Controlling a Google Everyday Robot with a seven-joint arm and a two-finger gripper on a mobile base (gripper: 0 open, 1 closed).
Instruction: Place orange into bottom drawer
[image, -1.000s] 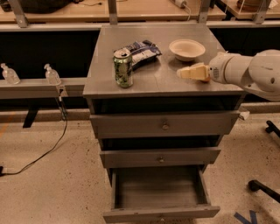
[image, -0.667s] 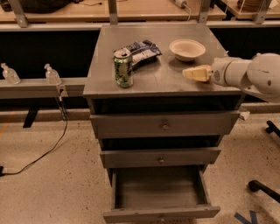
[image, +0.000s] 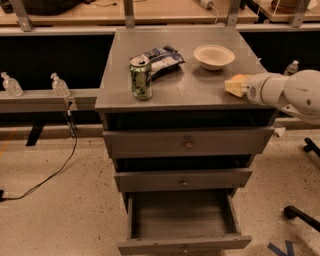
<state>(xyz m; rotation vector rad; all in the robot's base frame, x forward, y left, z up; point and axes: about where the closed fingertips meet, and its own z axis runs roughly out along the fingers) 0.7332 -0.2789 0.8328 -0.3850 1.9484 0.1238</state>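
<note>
Over the right edge of the cabinet top (image: 190, 87), the gripper (image: 234, 86) hovers just above the surface, its pale fingers closing on the orange (image: 240, 78), of which only a sliver shows. The white bowl (image: 214, 56) sits just beyond it on the far side. A green can (image: 141, 77) stands upright to the left, near the front edge, with a dark snack bag (image: 162, 57) lying behind it. Below, the bottom drawer (image: 185, 244) is pulled out toward the near side. The top drawer (image: 187, 142) and the middle drawer (image: 184, 180) jut out slightly above it. A black cable (image: 50, 175) trails across the floor at left.
</note>
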